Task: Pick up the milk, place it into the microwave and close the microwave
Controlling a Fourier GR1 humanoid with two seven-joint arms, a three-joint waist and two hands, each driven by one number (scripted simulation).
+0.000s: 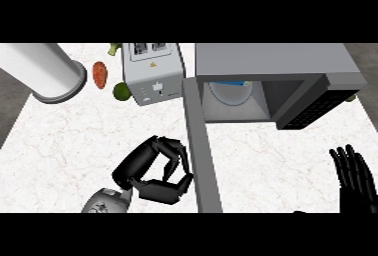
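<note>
The grey microwave (273, 60) stands at the back right with its cavity open. Inside it I see a white rounded shape with a blue strip on top, which looks like the milk (231, 93). The microwave's door (201, 150) swings out toward me as a long grey strip. My left hand (156, 172) is just left of the door, its fingers curled with nothing in them, close to or touching the door's face. At the lower right edge my right hand (354, 175) rests open, fingers up.
A silver toaster (151, 72) stands left of the microwave. A large grey cylinder (44, 70) lies at the back left. An orange vegetable (100, 75) and a green fruit (122, 91) lie between them. The white marble counter (66, 135) reaches to the left edge.
</note>
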